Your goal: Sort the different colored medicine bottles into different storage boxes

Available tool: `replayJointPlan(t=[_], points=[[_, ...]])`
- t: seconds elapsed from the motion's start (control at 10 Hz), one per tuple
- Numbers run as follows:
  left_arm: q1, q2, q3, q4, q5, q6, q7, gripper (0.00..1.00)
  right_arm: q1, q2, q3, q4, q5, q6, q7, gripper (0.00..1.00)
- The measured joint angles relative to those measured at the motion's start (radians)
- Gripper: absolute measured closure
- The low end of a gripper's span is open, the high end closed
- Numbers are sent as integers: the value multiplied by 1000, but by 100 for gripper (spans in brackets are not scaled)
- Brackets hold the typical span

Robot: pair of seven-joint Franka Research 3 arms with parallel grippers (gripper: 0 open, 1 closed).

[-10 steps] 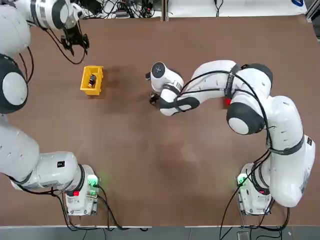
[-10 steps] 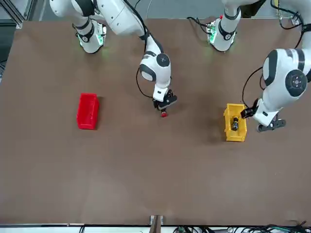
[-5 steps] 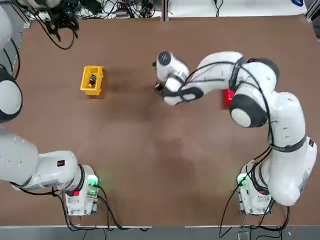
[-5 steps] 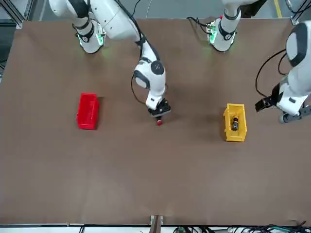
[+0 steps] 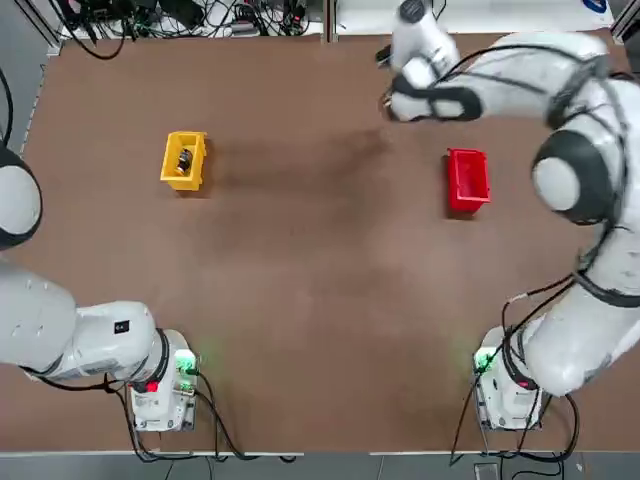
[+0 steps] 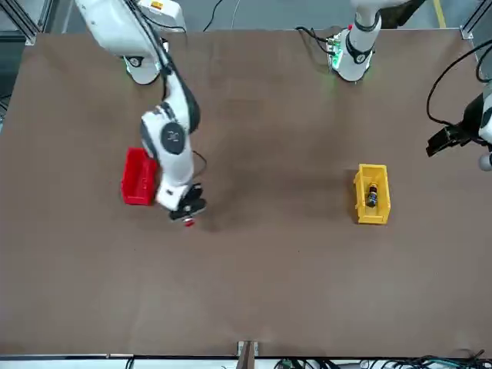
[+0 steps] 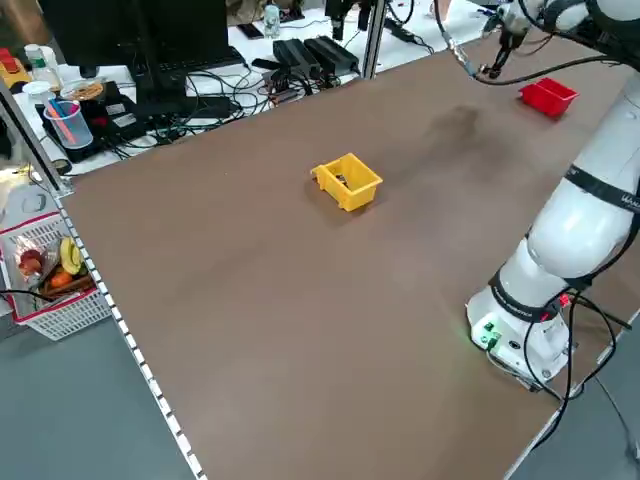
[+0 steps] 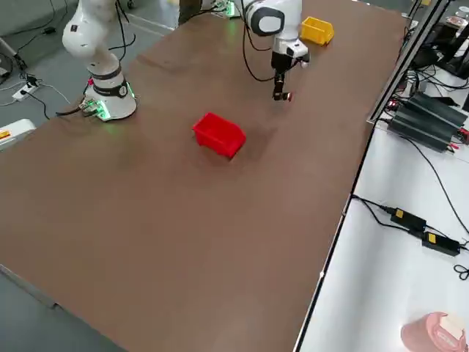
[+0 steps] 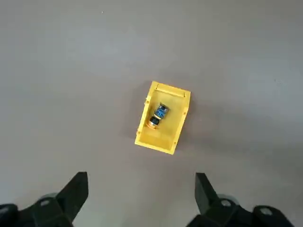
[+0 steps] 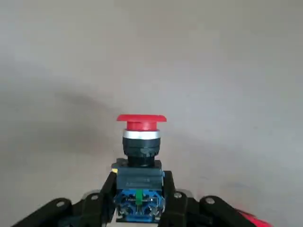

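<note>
My right gripper [image 6: 187,213] is shut on the red push button [image 10: 139,142], which hangs head-down above the table. It is just past the far inner corner of the red storage box [image 6: 139,177], also seen at red box [image 5: 467,180] and red box [image 8: 218,134]. The red head [image 8: 288,96] pokes out below the fingers. Another push button [image 9: 156,116] lies inside the yellow storage box [image 9: 156,142], also yellow box [image 6: 360,207]. My left gripper [image 9: 139,198] is open and empty, high above that box and off to its outer side [image 6: 450,138].
Cables, power bricks and monitors crowd the bench past the table's far edge. A white basket [image 7: 50,290] sits off the left side. The arm bases [image 5: 160,385] stand at the near edge.
My right gripper has lifted the red push button from the table's middle and carried it toward the red box. My left gripper has drawn away from the yellow box and opened wider.
</note>
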Motion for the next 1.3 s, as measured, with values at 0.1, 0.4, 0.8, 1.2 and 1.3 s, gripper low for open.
replayJointPlan(t=[0.1,0.4,0.8,1.2,1.3], points=[[-34,-1,21,22,-8,-36,51,0,-77,-62,4,-75,0,-8,-101,58],[-57,-2,39,37,-57,-57,187,0,-197,-174,11,-262,0,-9,-185,58],[-54,3,50,65,-66,-68,191,0,-287,-261,16,-415,0,15,-194,58],[-56,5,49,66,-64,-68,210,0,-319,-262,17,-447,0,68,-197,57],[-56,5,48,66,-64,-68,210,0,-319,-262,18,-447,0,70,-197,47]])
